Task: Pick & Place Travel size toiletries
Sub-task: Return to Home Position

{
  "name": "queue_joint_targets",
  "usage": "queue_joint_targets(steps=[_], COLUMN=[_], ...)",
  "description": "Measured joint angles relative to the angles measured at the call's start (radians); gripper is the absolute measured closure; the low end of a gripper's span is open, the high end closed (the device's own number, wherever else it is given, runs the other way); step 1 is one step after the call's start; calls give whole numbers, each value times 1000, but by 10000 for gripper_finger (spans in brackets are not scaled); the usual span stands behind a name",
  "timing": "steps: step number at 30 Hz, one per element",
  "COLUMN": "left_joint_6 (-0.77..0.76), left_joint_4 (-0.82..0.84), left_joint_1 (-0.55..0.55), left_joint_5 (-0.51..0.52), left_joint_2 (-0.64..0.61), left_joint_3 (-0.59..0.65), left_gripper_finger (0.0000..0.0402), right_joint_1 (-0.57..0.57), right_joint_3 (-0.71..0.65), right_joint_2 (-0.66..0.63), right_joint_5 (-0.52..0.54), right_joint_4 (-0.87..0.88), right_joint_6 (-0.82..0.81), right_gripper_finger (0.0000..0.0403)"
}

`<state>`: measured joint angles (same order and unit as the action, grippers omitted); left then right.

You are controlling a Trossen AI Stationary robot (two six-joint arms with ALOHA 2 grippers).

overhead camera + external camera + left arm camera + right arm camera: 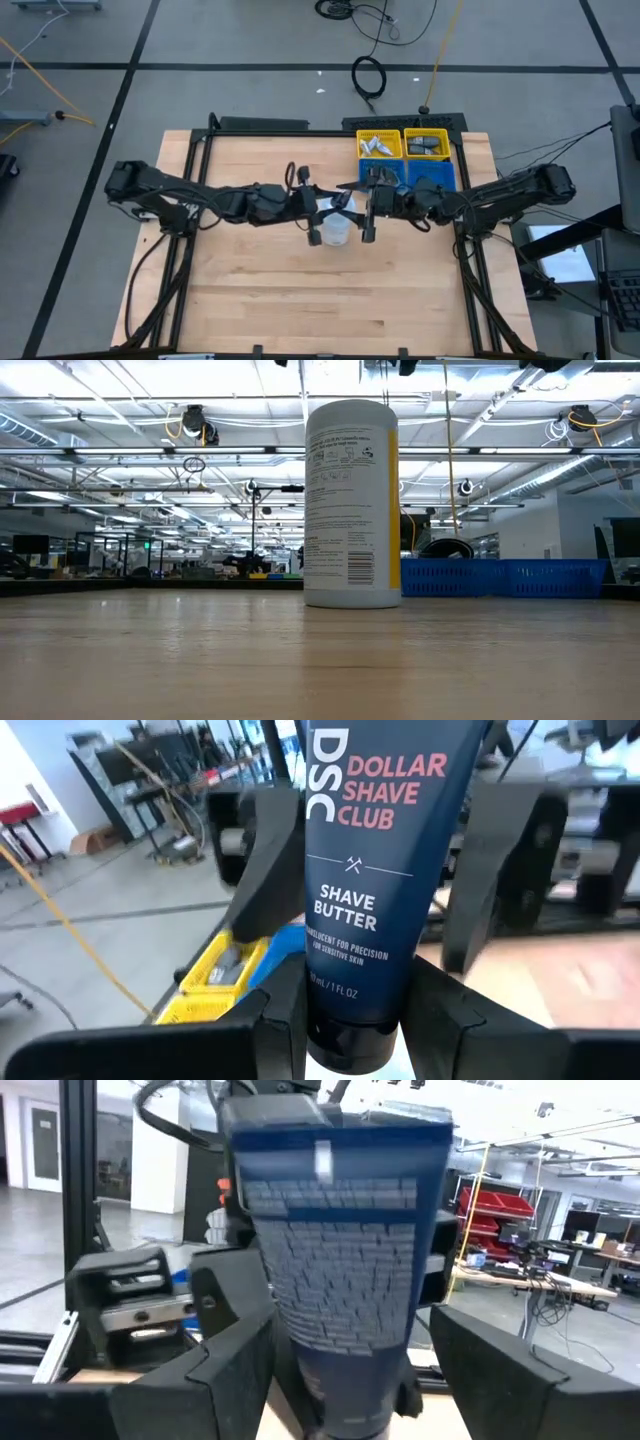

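Note:
A dark blue travel-size tube (370, 870), lettered "Shave Butter", hangs in the air over the table's middle, with my left gripper (355, 1020) shut on its lower end. Its back and flat crimped end show in the right wrist view (340, 1260). My right gripper (350, 1380) faces it from the right, open. Its fingers (500, 850) stand on either side of the tube's body; whether they touch it I cannot tell. In the high view the two grippers meet (345, 208) above a white tub (335, 233). My left gripper pinches the tube between its two fingers just above the black cap (345, 1010). The fingers come about level from the table's left. The tube is lifted clear of the table, cap end at the fingers and crimped end away from them.
The white cylindrical tub (350, 500) stands upright on the wooden table below the grippers. At the back right sit two yellow bins (380, 145) (427, 145) holding small items, and two blue bins (432, 175). The table's near half lies bare (320, 300).

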<state>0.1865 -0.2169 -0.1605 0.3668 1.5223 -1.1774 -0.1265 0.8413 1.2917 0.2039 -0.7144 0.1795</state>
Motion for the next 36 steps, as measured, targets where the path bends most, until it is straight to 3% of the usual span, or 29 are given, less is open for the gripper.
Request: queue_joint_targets(steps=[10,20,23,28,36], left_joint_6=[22,22,12,15,18], left_joint_4=[-40,-40,-41,-39,5], left_joint_1=[12,19,20,20,20], left_joint_5=[0,-2,11,47,97], left_joint_2=[32,32,32,31,29], left_joint_3=[1,1,1,1,0], left_gripper_finger=[295,295,274,241,234], right_joint_1=[0,0,1,1,2], right_joint_3=[1,1,1,1,1], right_joint_2=[35,35,35,35,32], right_joint_5=[0,0,0,3,12], right_joint_4=[-25,-19,-17,-16,0], right_joint_6=[-6,-3,-3,11,18], right_gripper_finger=[162,278,300,307,300])
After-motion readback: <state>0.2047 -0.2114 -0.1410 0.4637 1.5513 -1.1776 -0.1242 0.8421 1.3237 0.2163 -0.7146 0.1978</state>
